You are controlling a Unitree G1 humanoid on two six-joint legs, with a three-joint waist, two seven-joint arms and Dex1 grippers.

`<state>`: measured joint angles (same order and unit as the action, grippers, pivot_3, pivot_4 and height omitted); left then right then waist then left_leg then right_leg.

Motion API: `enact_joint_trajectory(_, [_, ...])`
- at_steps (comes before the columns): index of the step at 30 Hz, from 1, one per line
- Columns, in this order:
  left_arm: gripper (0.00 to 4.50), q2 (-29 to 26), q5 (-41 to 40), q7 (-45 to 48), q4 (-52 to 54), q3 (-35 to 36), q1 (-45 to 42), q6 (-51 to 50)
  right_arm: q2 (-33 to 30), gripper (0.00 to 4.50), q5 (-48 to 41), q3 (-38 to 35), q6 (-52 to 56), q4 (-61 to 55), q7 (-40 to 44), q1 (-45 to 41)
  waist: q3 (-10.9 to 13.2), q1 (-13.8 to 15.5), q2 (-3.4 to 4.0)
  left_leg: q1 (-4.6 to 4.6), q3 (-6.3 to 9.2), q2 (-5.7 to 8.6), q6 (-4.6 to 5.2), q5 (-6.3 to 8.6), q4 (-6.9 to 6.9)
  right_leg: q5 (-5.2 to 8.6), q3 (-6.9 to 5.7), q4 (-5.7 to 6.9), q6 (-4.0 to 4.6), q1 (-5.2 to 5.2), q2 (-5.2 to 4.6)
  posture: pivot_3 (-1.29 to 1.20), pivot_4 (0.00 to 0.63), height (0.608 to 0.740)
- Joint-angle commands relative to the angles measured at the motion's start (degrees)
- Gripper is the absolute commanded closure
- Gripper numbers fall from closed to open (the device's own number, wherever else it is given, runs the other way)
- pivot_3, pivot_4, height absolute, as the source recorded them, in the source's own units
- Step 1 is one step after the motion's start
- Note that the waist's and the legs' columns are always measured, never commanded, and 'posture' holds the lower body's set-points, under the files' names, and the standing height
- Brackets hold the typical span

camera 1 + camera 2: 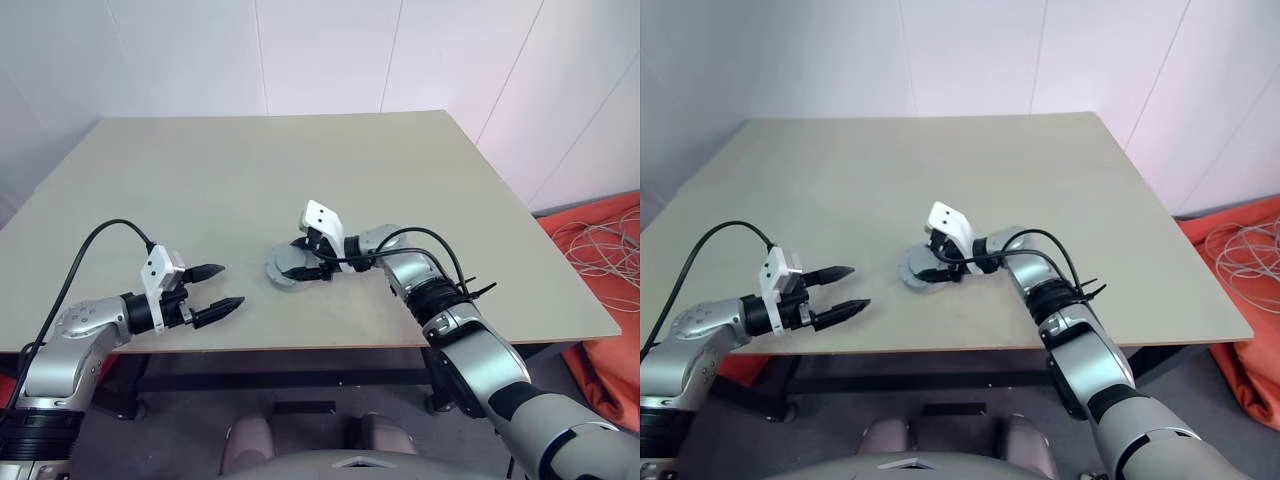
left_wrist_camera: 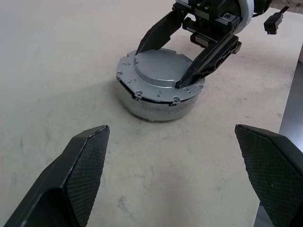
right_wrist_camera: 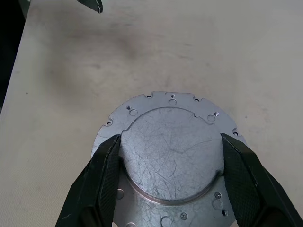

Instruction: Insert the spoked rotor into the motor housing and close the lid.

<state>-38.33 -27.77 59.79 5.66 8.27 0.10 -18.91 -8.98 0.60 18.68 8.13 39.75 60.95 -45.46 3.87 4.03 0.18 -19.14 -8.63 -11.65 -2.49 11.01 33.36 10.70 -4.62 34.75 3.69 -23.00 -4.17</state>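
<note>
The motor housing (image 2: pixel 156 106), a squat round silvery cup, stands on the table (image 1: pixel 300 170) near its front middle. On top of it lies the lid (image 3: pixel 173 151), a grey metal disc with a raised round centre and small holes around its rim. My right gripper (image 3: pixel 171 139) reaches in from the right, and its two black fingers press on either side of that raised centre. My left gripper (image 1: pixel 232 285) hovers open to the left of the housing, well apart from it, pointing toward it. The spoked rotor is hidden.
The table's front edge (image 1: pixel 300 345) runs just below both grippers. Bare tabletop stretches behind and to the left of the housing. Off the right side, orange fabric (image 1: pixel 610 350) and coiled white cables (image 1: pixel 605 245) lie on the floor.
</note>
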Motion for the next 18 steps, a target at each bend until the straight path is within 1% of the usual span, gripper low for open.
enact_joint_trajectory(1, [0.0, -0.2, -0.7, -0.2, 2.5, 0.3, -0.4, -0.2, 0.4, 1.38, 0.2, -0.6, 0.1, 0.8, -0.9, -0.9, 0.0, 0.0, 0.0, 0.01, 0.0, 0.0, 0.0, 0.0, 0.0, 0.0, 0.0, 0.0, 0.0, 0.0, 0.0, 0.0, 0.0, 0.74])
enact_joint_trajectory(9, [0.0, -0.7, -1.1, -0.4, 3.9, 0.4, 0.5, -2.1, 0.9, 1.38, 0.6, -0.5, 1.3, 3.9, -1.5, -1.2, 0.0, 0.0, 0.0, 0.09, 0.0, 0.0, 0.0, 0.0, 0.0, 0.01, 0.01, 0.0, -0.01, 0.21, 0.0, 0.0, 0.0, 0.74])
enact_joint_trajectory(18, [0.0, -1.3, -1.7, 0.3, 5.3, 0.7, 2.4, -4.4, 0.6, 1.38, 1.2, 0.7, 3.2, 4.0, 0.1, -0.7, 0.0, 0.0, -0.01, 0.16, 0.01, 0.0, 0.0, 0.0, 0.01, 0.01, 0.01, -0.01, -0.02, 0.28, 0.0, 0.0, 0.0, 0.74])
